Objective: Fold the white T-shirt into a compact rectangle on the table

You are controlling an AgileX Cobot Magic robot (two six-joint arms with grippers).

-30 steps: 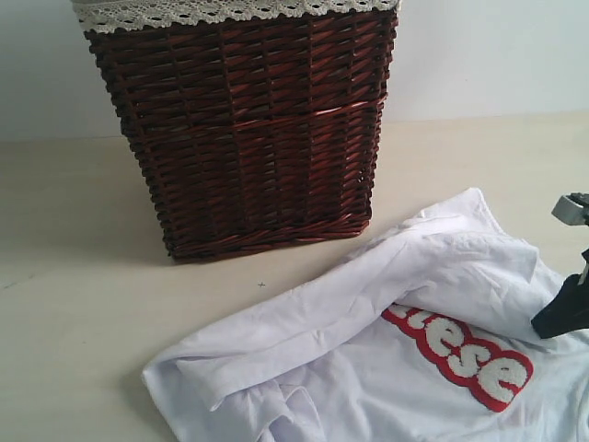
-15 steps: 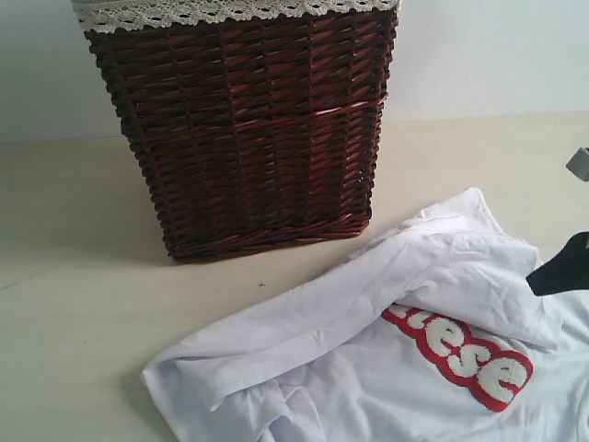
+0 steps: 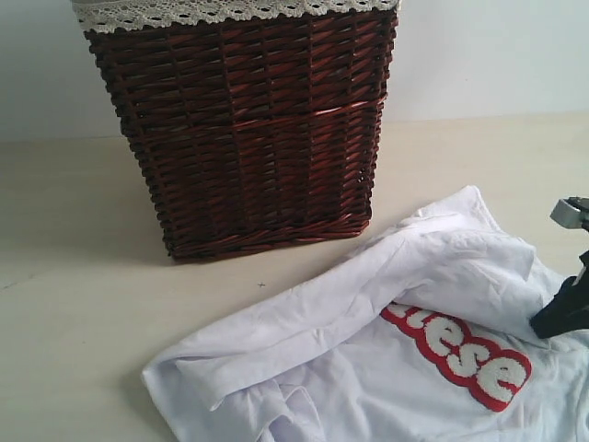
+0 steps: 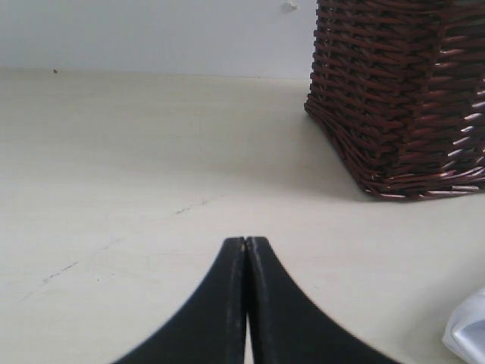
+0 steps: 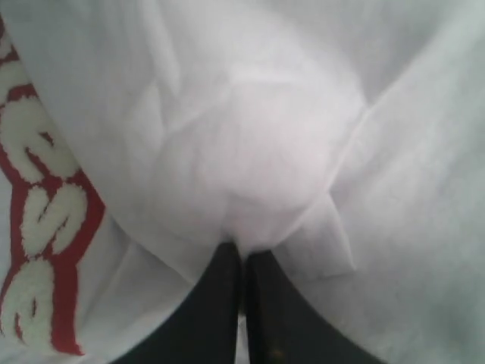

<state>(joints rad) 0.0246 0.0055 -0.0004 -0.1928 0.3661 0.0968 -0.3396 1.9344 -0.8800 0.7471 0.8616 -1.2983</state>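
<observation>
**Right gripper pinches a fold of crumpled tee; left gripper shut over bare table**

The white T-shirt [image 3: 368,368] lies rumpled on the table [image 3: 74,276], in front of and to the right of the wicker basket [image 3: 248,129], close to it but not touching. Its soft cotton is thrown into long diagonal folds, with one broad flap laid across the chest. That flap covers the start of the lettering [image 3: 460,354], so only fuzzy white letters rimmed in red show. The near-left edge bunches into small creases.

The right gripper [image 5: 242,246] has slim black tapered fingers pressed together. At their tips the fabric gathers into a rounded pucker with creases radiating away, so a fold of the shirt is nipped between them.

The left gripper [image 4: 246,241] is closed on nothing, its two curved black fingers meeting in a thin seam over the smooth, matte cream tabletop.

The basket is dark reddish-brown, tightly woven in horizontal bands, boxy and slightly tapered. A lace trim [image 3: 184,11] of pale crochet runs along its rim. Behind it stands a plain, pale wall [image 3: 479,55].
</observation>
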